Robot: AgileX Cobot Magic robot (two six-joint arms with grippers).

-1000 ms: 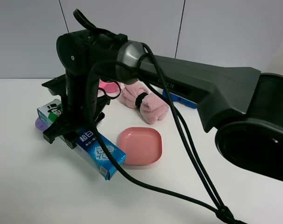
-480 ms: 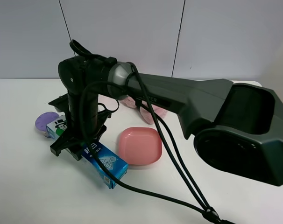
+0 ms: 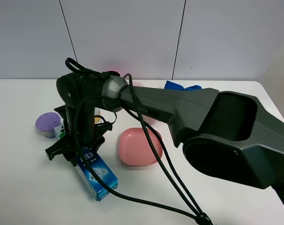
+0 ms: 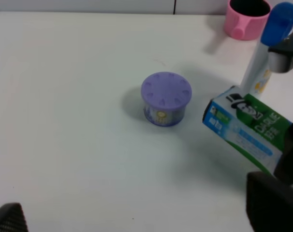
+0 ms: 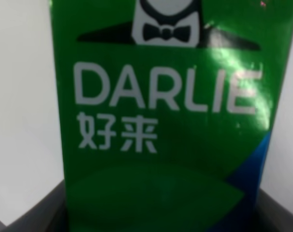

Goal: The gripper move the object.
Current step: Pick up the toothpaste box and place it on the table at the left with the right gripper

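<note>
The toothpaste box (image 3: 98, 176), green fading to blue, is held at its middle by my right gripper (image 3: 75, 151), which reaches across to the left side of the table. The box slants down toward the table's front, its blue end low over or on the surface; I cannot tell which. In the right wrist view the green "DARLIE" face (image 5: 161, 106) fills the picture, with grey jaws at both sides. In the left wrist view the box's green end (image 4: 248, 129) shows beside the dark right arm. My left gripper (image 4: 139, 215) is open and empty, away from the box.
A purple round container (image 3: 48, 123) stands just left of the box, also in the left wrist view (image 4: 166, 96). A pink plate (image 3: 137, 146) lies to the right. A white bottle with blue cap (image 4: 268, 46) and a pink cup (image 4: 245, 17) stand behind. Black cables (image 3: 170, 178) trail across the table front.
My right gripper has carried the toothpaste box lower. The purple container, earlier partly hidden by the box, now shows more.
</note>
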